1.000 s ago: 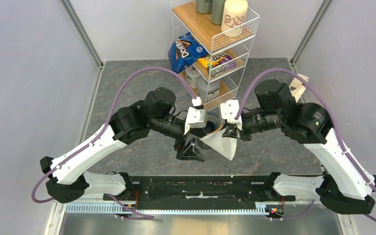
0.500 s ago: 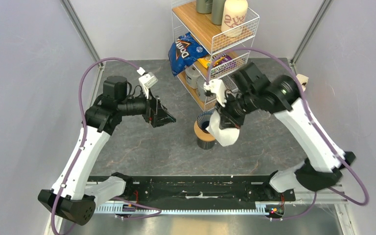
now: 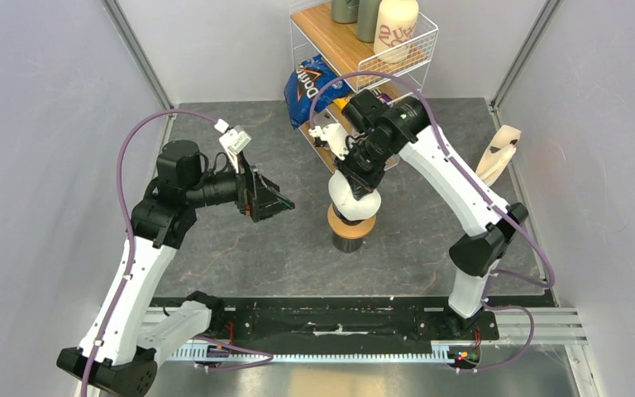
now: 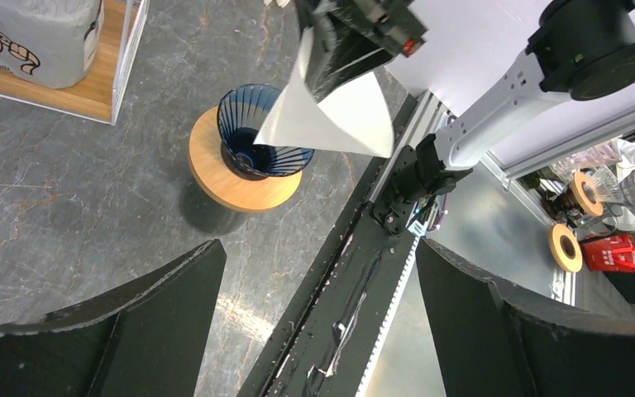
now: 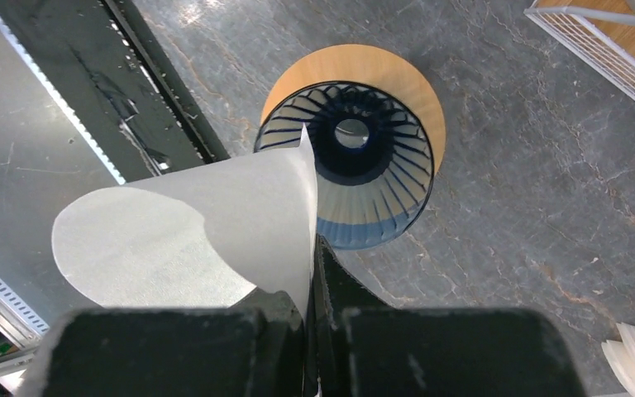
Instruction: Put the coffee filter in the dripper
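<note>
The white paper coffee filter is pinched in my right gripper, which is shut on its edge. It hangs point-down just above the dripper, a dark blue ribbed cone set in a tan wooden ring. From above, the filter covers most of the dripper, and the wooden ring sits on a dark cup. In the left wrist view the filter tip hangs over the dripper. My left gripper is open and empty, off to the left of the dripper.
A wire shelf rack with a chip bag, snacks and a cream canister stands behind the dripper. More filters lie by the right wall. The black base rail runs along the near edge.
My right gripper has carried the filter down and over the dripper, now pointing down onto it. My left arm let go earlier and has drawn back to the left, jaws open.
</note>
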`<state>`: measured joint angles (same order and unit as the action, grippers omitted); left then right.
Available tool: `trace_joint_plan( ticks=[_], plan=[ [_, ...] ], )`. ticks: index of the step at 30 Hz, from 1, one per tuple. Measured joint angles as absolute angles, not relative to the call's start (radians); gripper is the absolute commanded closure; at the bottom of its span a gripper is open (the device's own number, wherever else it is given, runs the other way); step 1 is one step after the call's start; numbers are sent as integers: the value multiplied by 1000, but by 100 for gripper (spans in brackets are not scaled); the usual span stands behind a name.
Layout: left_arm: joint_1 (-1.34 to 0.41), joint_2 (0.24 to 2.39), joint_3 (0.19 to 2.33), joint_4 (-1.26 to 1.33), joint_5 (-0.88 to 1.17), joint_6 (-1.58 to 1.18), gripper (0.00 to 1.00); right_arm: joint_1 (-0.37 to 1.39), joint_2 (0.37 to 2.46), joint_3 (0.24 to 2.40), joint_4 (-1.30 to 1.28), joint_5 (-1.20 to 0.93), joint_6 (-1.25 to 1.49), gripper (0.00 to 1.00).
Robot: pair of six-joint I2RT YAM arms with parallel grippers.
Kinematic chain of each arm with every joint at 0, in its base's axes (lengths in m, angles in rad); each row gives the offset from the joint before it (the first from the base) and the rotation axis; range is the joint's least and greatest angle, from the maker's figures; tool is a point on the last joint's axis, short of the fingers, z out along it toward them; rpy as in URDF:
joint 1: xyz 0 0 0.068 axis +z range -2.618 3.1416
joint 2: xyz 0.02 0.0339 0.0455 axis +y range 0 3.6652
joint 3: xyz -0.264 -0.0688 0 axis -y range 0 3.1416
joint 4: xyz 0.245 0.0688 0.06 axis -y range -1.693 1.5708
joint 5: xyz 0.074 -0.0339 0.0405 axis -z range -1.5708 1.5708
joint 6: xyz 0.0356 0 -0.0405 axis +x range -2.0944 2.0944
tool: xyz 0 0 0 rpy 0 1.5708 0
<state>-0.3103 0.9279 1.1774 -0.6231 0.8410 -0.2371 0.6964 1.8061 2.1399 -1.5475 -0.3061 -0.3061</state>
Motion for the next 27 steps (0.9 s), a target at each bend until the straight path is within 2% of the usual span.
trace_joint_plan(
  ticks=[8, 11, 16, 19, 27],
  plan=[
    [-310, 927, 1177, -615, 841, -266, 6, 690, 1875, 2143, -1551, -259, -318, 95],
    [-310, 928, 1177, -610, 842, -270, 6, 685, 1884, 2140, -1551, -255, -332, 84],
    [-310, 931, 1177, -605, 845, -273, 5, 674, 1885, 2112, -1552, -252, -353, 55],
    [-310, 944, 1180, -602, 844, -273, 5, 667, 1891, 2110, -1555, -250, -360, 45],
    [-309, 974, 1200, -573, 844, -294, 5, 632, 1897, 2163, -1560, -243, -368, 40]
  ],
)
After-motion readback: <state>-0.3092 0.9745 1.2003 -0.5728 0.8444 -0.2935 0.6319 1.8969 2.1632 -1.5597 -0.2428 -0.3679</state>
